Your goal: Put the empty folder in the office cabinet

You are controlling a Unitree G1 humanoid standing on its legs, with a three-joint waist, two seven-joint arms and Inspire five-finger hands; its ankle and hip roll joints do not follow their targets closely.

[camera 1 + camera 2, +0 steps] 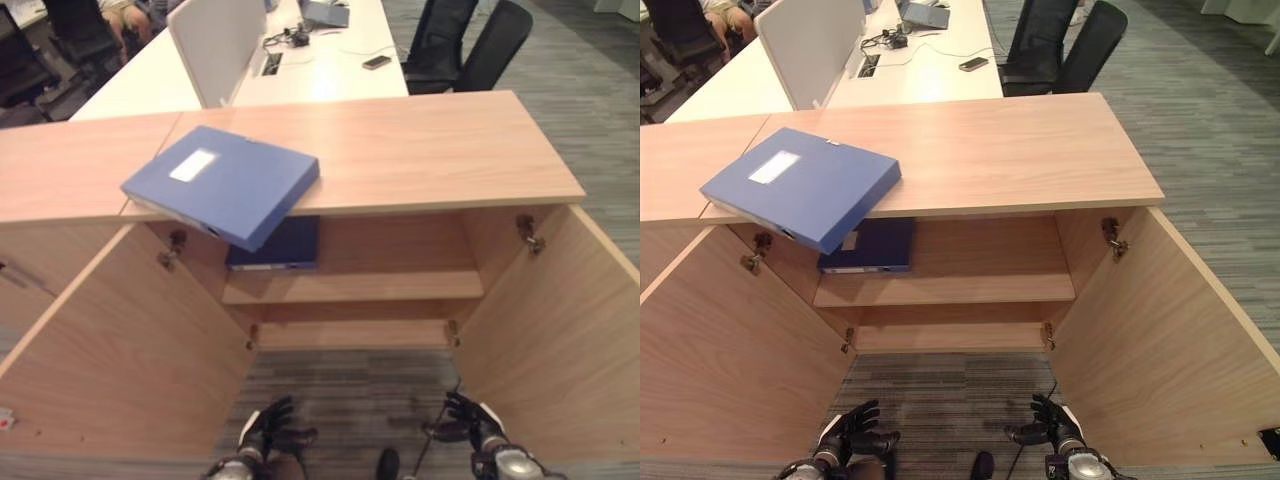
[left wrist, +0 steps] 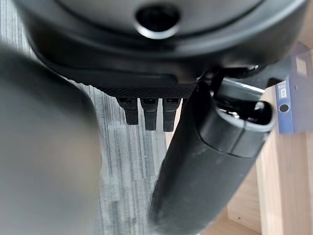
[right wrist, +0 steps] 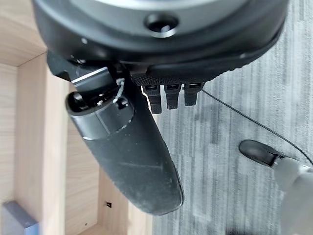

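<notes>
Office carpet lies under both low, loose-fingered, empty hands, left hand point(image 1: 268, 430) and right hand point(image 1: 473, 418), while the blue folder point(image 1: 222, 182) overhangs the open cabinet point(image 1: 400, 150) top, handy for grasping.

Right robot hand point(image 3: 146, 142) relaxed over grey carpet point(image 3: 234, 147) — wooden cabinet point(image 3: 29, 147), blue folder point(image 3: 17, 220) inside

Both hands hang low at the near edge, well apart; the left hand point(image 1: 268, 428) sits near left, dark fingers spread and relaxed, holding nothing; the right hand point(image 1: 468, 417) sits near right, fingers likewise loose and empty, silver-grey wrist just behind it; in each wrist view the thumb juts out straight beside a short row of fingers.
</notes>
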